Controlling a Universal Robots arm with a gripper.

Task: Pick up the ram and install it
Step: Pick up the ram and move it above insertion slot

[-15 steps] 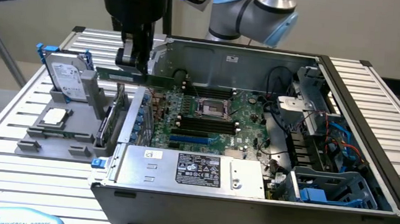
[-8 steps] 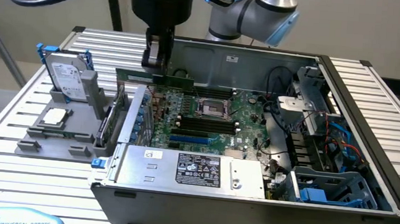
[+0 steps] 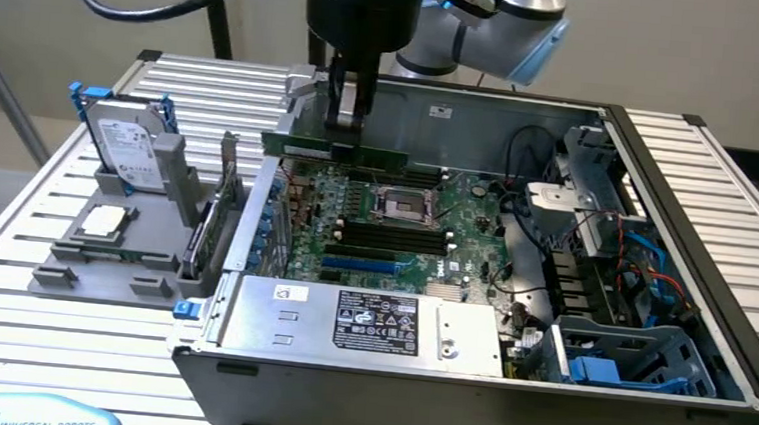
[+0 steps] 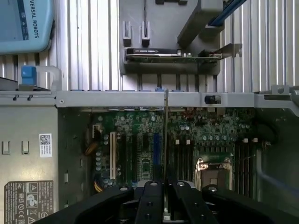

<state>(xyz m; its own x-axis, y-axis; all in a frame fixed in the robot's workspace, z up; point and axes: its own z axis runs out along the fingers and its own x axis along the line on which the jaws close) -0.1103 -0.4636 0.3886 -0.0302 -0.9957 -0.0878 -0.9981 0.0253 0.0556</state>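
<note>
Above the green motherboard point(image 3: 473, 219) in the open grey steel computer case point(image 3: 473, 405), you have the ram point(image 3: 380, 157), a long, thin green circuit-board stick, pinched at its upper edge near mid-length between the fingers of the black gripper point(image 3: 346, 120). It hangs level, clear of the board. Wrist view: the ram point(image 4: 166, 130) reads edge-on as a thin line running out from the gripper point(image 4: 166, 189), parallel to the black memory slots point(image 4: 180, 156). Handling, judged: light, stiff, brittle at chips and contacts, with slick flat faces. Grip both flat faces mid-length, never the contact edge, and avoid twisting.
</note>
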